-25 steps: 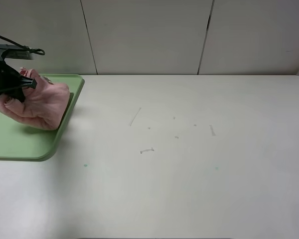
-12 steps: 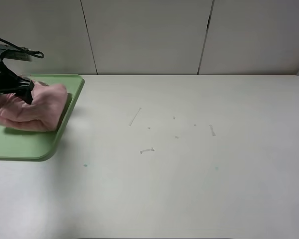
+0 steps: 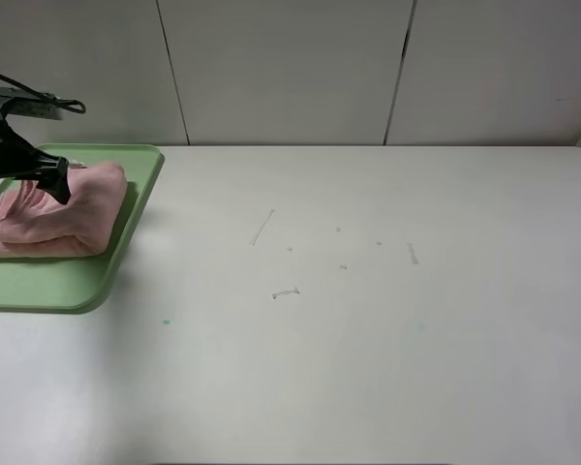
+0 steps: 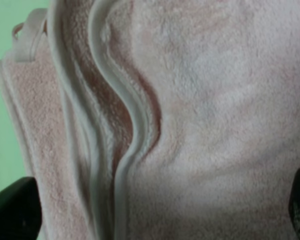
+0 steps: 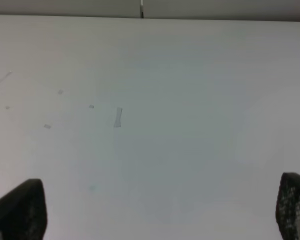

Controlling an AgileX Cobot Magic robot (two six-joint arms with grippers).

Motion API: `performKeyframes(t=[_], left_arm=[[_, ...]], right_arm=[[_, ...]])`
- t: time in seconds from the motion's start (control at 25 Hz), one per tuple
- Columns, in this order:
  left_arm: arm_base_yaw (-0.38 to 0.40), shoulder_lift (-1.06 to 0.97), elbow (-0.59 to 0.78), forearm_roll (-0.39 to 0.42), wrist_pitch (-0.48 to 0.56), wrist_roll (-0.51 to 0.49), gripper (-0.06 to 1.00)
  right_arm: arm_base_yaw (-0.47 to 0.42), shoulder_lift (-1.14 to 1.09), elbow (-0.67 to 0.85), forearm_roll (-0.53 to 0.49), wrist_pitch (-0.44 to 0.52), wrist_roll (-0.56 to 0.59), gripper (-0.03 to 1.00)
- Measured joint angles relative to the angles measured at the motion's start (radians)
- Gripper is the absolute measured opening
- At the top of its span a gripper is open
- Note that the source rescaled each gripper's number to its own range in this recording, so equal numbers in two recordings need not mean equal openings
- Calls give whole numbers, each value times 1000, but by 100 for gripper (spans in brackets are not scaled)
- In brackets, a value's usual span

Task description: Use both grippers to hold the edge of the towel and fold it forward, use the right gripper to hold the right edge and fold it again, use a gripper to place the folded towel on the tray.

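The pink towel lies folded on the green tray, at the far left side of the white table. It sits in a soft lump, with its folds stacked up and the pale edge of the towel curling down the middle between the left gripper's fingers.

The left gripper hangs right over the towel. Its 2 fingers stand wide apart, 1 on each side of the cloth, and they hold nothing. The towel fills the space between them but looks loose, not pinched.

The right gripper is over bare table, far from the tray. Its 2 fingers are wide apart too, and nothing is between them.

The job looks almost done, because the towel is already resting on the tray. The step in hand seems to be letting go and getting clear. To do it well, the left gripper should keep its fingers spread and go straight up, so the fluffy cloth does not catch on a fingertip and get dragged off. A slow lift is best, since the top fold sits very close to the fingers. If the edge sticks to a finger, the neat stack could flop open
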Motion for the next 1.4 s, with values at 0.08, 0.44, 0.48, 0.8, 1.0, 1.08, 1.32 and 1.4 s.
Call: performKeyframes(t=[0.08, 0.44, 0.48, 0.8, 1.0, 1.08, 1.32, 1.4], left_arm=[[0, 0, 0, -5, 14, 0, 100], [0, -66, 0, -42, 109, 0, 100], [0, -77, 0, -42, 118, 0, 100], [-19, -208, 1, -43, 239, -8, 100], [-47, -299, 77, -46, 285, -21, 100], [-47, -351, 145, -46, 285, -22, 100], [-47, -548, 323, -44, 254, -22, 100], [-47, -617, 373, -44, 252, -22, 100]], right_arm=[[0, 0, 0, 0, 0, 0, 100], [0, 0, 0, 0, 0, 0, 100], [0, 0, 0, 0, 0, 0, 100], [0, 0, 0, 0, 0, 0, 100], [0, 0, 0, 0, 0, 0, 100], [0, 0, 0, 0, 0, 0, 100], [0, 0, 0, 0, 0, 0, 100], [0, 0, 0, 0, 0, 0, 100]])
